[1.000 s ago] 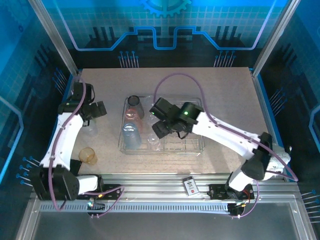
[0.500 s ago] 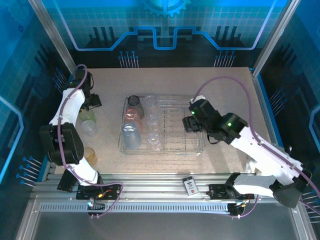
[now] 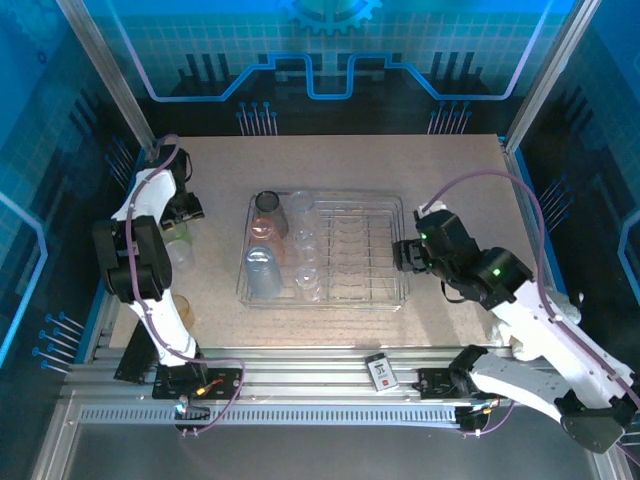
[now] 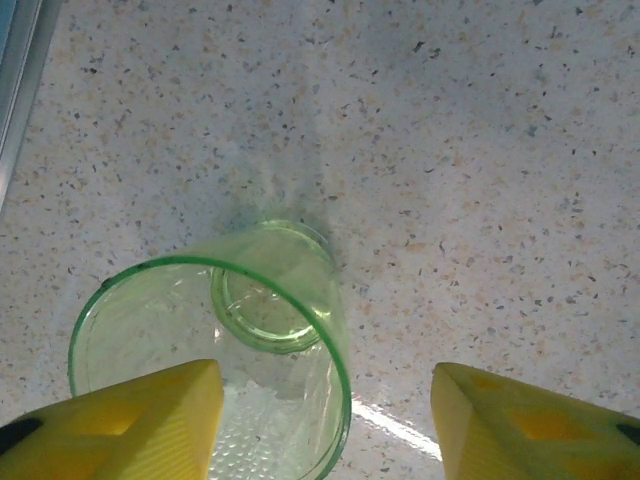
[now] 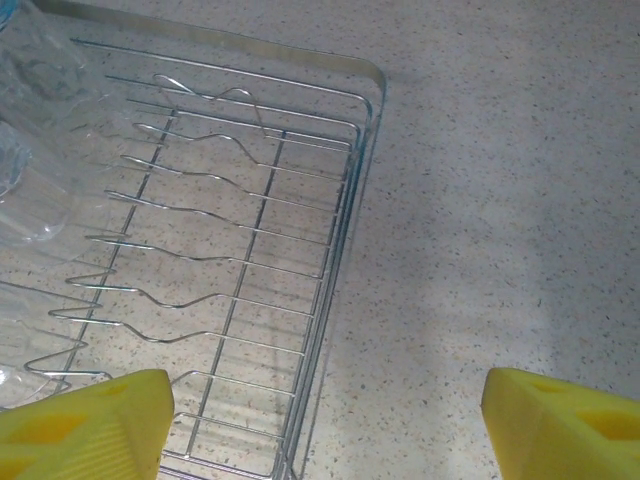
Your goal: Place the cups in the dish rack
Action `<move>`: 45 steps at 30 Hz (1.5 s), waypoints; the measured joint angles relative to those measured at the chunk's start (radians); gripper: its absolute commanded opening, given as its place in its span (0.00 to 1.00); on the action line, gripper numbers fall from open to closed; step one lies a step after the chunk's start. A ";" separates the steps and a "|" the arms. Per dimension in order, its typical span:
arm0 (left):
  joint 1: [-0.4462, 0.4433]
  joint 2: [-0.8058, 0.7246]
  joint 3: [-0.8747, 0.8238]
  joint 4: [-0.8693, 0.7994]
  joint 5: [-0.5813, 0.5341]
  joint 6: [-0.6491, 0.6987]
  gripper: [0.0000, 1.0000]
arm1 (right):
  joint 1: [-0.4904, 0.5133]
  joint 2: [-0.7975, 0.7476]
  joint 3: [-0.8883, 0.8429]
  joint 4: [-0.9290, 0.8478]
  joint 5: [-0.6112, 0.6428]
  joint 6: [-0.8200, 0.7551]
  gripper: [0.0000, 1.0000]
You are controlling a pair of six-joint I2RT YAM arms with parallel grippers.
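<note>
Green cup (image 4: pixel 265 305) upright on table (image 4: pixel 500 150), left edge of top view, well apart from dish rack (image 5: pixel 365 130). Left gripper (image 4: pixel 325 380) jaws apart, one finger over cup mouth, not clamped. Step: grasping. Next: close on wall, lift, carry to rack. Right gripper (image 5: pixel 328 385) open, empty, over rack's right end.

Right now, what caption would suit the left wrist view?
Yellow fingers, spread apart, above an upright green cup on the speckled table.

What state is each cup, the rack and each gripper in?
green cup: upright, on table
amber cup: on table
light blue cup: in dish rack
pink cup: in dish rack
dish rack: partly loaded
left gripper: open, at green cup
right gripper: open, empty
</note>
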 measured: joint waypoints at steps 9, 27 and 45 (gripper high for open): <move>0.000 0.093 0.056 -0.006 0.002 -0.011 0.36 | -0.031 -0.064 -0.018 -0.007 0.013 -0.040 0.83; 0.000 -0.008 0.000 -0.011 -0.007 0.002 0.00 | -0.061 -0.416 -0.169 0.109 0.129 -0.241 1.00; -0.006 -0.828 -0.161 0.393 0.909 -0.097 0.00 | -0.279 -0.182 -0.029 0.177 -0.381 -0.313 1.00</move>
